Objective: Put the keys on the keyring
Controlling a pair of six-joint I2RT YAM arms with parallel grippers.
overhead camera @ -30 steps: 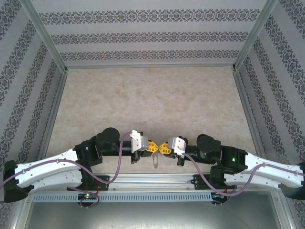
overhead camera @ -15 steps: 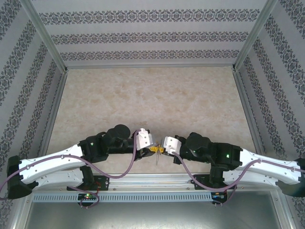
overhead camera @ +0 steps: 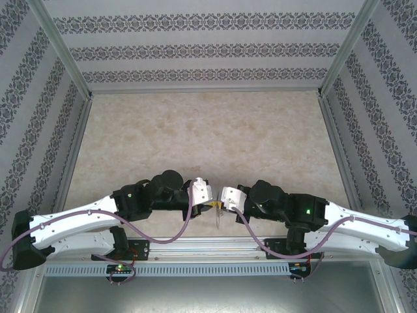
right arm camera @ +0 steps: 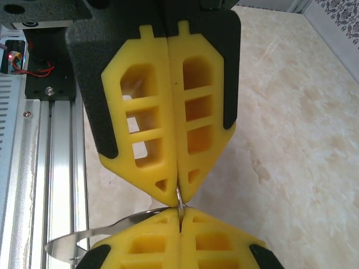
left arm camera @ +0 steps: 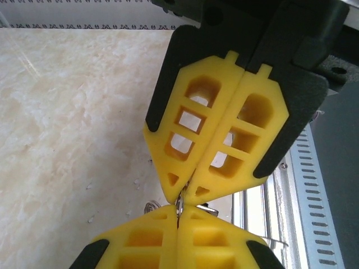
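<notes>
The left fingers [overhead camera: 210,205] and the right fingers [overhead camera: 222,206] are meeting tip to tip well above the near edge of the worktop [overhead camera: 208,130], just beyond the rail [overhead camera: 208,246] where the 2 arms are mounted. Both arms are reaching inward from their own sides, and the wrists are nearly facing each other.

In the left wrist view, the left fingers [left arm camera: 241,140] are clenched, with their yellow pads pressing together along the whole seam. A sliver of silvery metal is sticking out at their tips. It is too small to tell what piece it is. The right fingers [left arm camera: 160,219] are pointing down from above, almost touching those tips.

In the right wrist view, the right fingers [right arm camera: 161,112] are also clenched. They are pinching a thin silvery wire right at their tips. That wire is running on into the keyring [right arm camera: 67,240], whose flat grey band is curving away to the lower left, past the right fingers and out over the rail.

From above, the keyring [overhead camera: 215,220] is showing as a thin pale strip. It is hanging from the point where the 2 pairs of tips are meeting and is dangling toward the rail, clear of the worktop.
</notes>
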